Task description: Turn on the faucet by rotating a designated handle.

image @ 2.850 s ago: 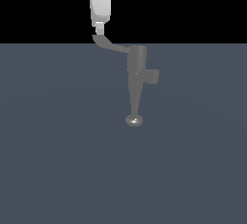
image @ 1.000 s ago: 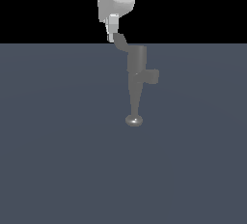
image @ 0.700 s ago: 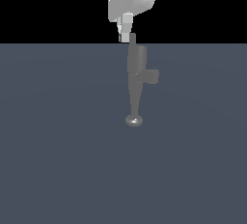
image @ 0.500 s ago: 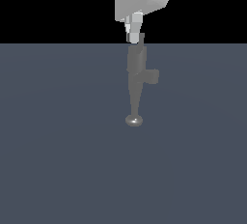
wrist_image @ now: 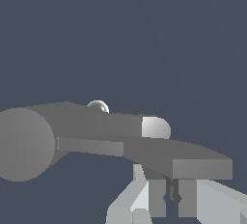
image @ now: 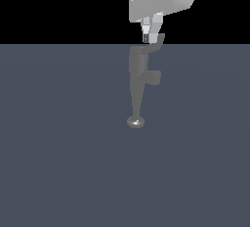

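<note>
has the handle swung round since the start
Yes. The handle pointed to the exterior view's left of the faucet's cylindrical body; now it points right.

We see a small grey metallic faucet (image: 137, 81) with a darker matt cylinder and a rounded knob that glints pale, almost white; its long flat grey lever handle (image: 155, 43) is the same plain mid-grey. The glossy white robot gripper (image: 150, 34) shades to light grey, with dark tips. The flat slate blue-grey ground (image: 58, 147) is unpatterned, under a plain black backdrop (image: 58, 6)
</note>
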`<move>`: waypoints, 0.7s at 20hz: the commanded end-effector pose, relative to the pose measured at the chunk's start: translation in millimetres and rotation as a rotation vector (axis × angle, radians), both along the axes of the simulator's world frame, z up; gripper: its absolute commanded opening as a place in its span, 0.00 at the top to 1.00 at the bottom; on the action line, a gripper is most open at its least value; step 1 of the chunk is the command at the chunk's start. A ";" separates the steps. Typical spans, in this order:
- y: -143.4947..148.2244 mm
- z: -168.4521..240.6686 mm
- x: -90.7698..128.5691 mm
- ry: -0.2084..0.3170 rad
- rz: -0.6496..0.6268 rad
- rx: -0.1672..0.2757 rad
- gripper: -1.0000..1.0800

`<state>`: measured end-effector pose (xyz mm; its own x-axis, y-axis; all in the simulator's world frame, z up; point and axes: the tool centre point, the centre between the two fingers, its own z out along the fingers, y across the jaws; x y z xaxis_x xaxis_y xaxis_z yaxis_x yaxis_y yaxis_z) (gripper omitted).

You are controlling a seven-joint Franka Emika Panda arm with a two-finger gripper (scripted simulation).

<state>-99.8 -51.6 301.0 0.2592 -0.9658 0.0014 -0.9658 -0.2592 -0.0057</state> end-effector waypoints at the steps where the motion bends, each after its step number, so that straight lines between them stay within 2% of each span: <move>1: -20.1 -1.6 2.4 0.002 -0.014 0.000 1.00; 9: -59.4 -2.8 10.9 0.006 -0.020 0.000 1.00; 10: -59.4 -2.8 10.9 0.006 -0.020 0.000 1.00; 11: -38.2 0.1 13.4 0.000 0.013 0.001 1.00; 14: -44.8 -0.2 21.5 0.001 0.010 0.001 1.00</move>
